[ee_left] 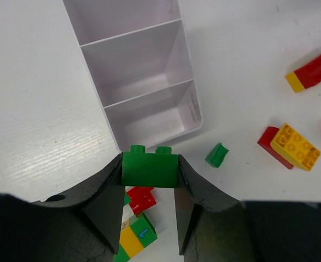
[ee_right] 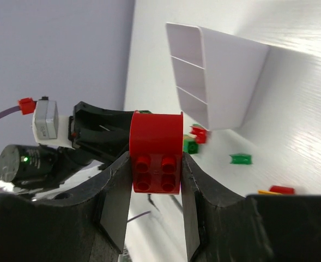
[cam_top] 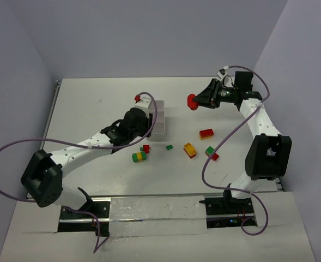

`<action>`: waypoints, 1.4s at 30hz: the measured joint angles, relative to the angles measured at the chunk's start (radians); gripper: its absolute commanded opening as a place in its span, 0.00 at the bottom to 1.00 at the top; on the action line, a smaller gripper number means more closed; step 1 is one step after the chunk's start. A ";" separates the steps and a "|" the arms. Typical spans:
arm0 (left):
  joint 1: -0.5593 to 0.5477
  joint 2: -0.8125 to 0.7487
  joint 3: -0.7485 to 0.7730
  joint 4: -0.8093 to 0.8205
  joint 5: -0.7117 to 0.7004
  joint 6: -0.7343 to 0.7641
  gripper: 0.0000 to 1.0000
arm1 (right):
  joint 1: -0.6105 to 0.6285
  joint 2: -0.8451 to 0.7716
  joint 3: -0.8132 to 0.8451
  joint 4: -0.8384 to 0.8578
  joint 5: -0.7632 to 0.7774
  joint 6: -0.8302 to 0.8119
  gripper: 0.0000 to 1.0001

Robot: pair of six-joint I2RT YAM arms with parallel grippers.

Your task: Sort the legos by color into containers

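Top view: white tray (cam_top: 162, 117), loose bricks (cam_top: 190, 150) scattered near its right side; left wrist view: left gripper (ee_left: 149, 170) clamped on green brick (ee_left: 149, 166) just beside the tray's end compartment; right wrist view: right gripper (ee_right: 156, 173) grasping red brick (ee_right: 156, 143), apart from the tray.

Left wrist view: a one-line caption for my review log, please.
Left gripper holding a small green plastic brick near the end of a white three-compartment plastic tray.

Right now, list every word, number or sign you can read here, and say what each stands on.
"1", or a similar blue mark: on the green-and-yellow stack, left wrist view; not certain.
Nothing else legible.
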 measured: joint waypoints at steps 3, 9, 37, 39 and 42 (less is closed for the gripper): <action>-0.029 0.045 0.000 0.020 -0.083 -0.032 0.03 | 0.000 -0.013 0.000 -0.048 0.043 -0.048 0.00; -0.055 0.109 0.000 0.069 -0.185 -0.042 0.17 | 0.000 -0.021 0.000 -0.091 0.082 -0.103 0.00; -0.058 0.226 0.092 0.142 -0.269 -0.049 0.88 | 0.050 -0.031 0.085 -0.178 0.161 -0.196 0.00; -0.054 0.216 0.121 0.109 -0.263 -0.051 0.93 | 0.082 -0.028 0.127 -0.199 0.214 -0.221 0.00; -0.028 0.175 0.181 0.031 -0.237 -0.061 0.97 | 0.166 -0.023 0.198 -0.215 0.324 -0.261 0.00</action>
